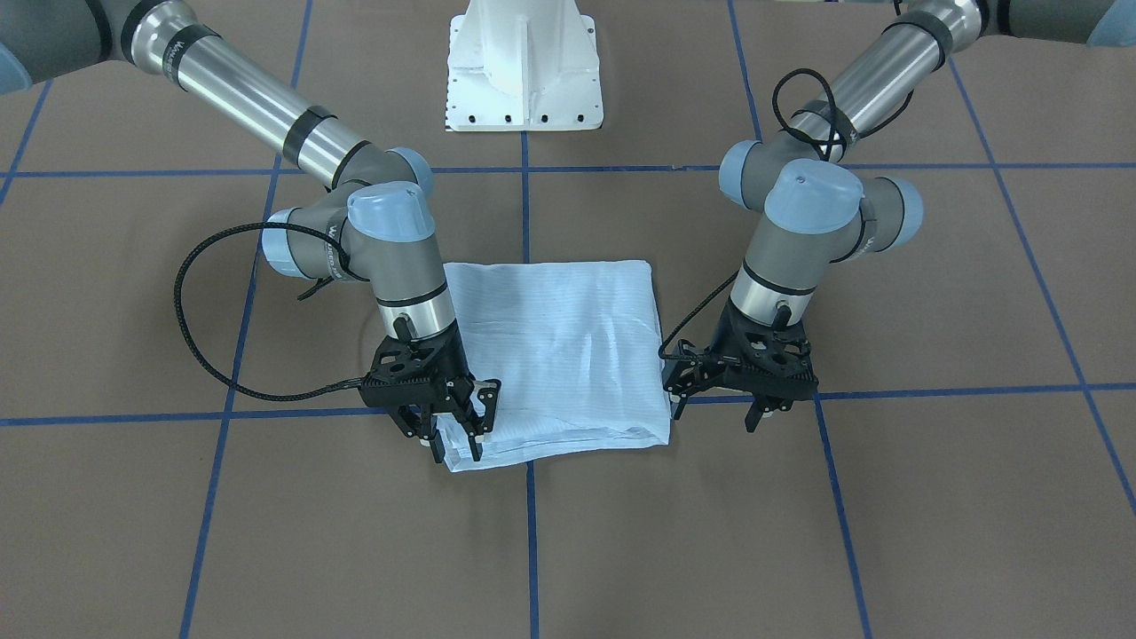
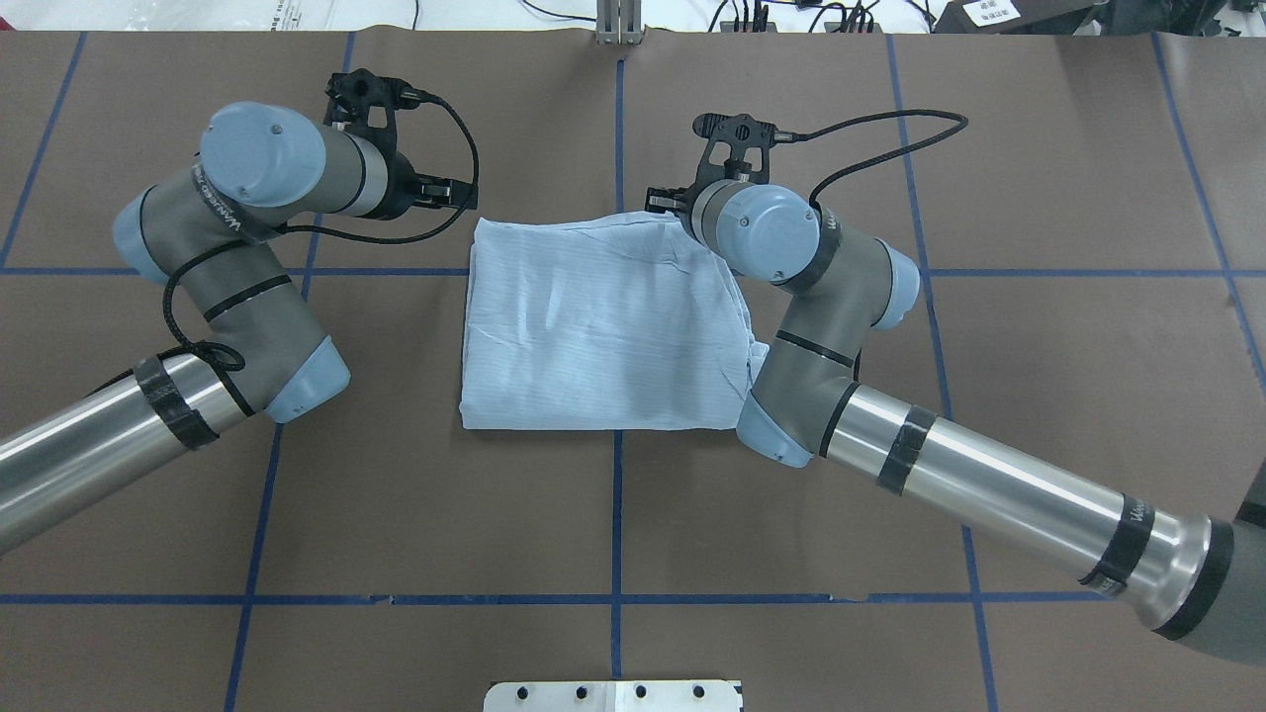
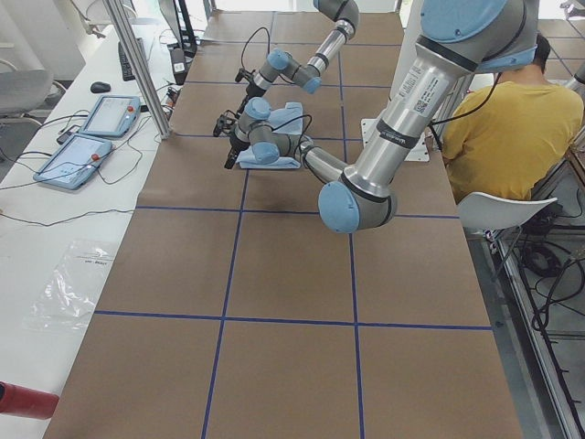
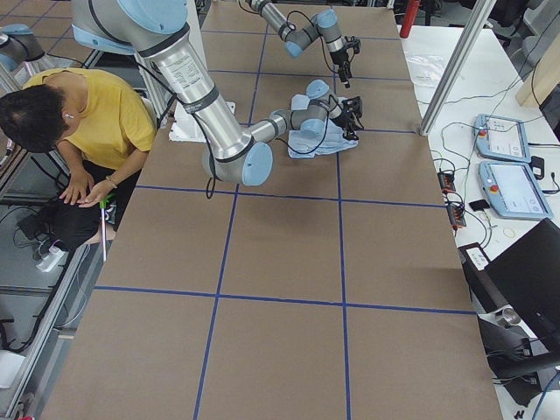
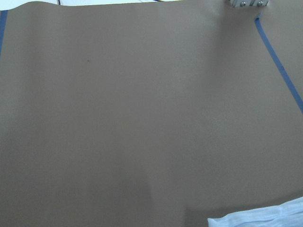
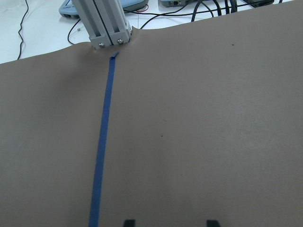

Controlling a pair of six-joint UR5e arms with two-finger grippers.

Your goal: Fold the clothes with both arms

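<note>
Evidently I am judging the shirt [image 1: 559, 346] limp and light, best pinched at its corners; right gripper [image 1: 457, 446] is gaping empty, left gripper [image 1: 728, 404] is wide open and empty too.

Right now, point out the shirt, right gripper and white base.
shirt [image 1: 559, 355], front-facing view, middle of fabric.
right gripper [image 1: 457, 445], front-facing view, between its fingertips.
white base [image 1: 550, 105], front-facing view, front plate.

Most of the view is bare brown table [image 5: 142, 118]. A blue tape line [image 5: 279, 66] runs slantwise down the right side from a metal post [image 5: 246, 3] at the top edge. A pale corner of the shirt [image 5: 265, 220] lies on the table at the bottom right.
</note>
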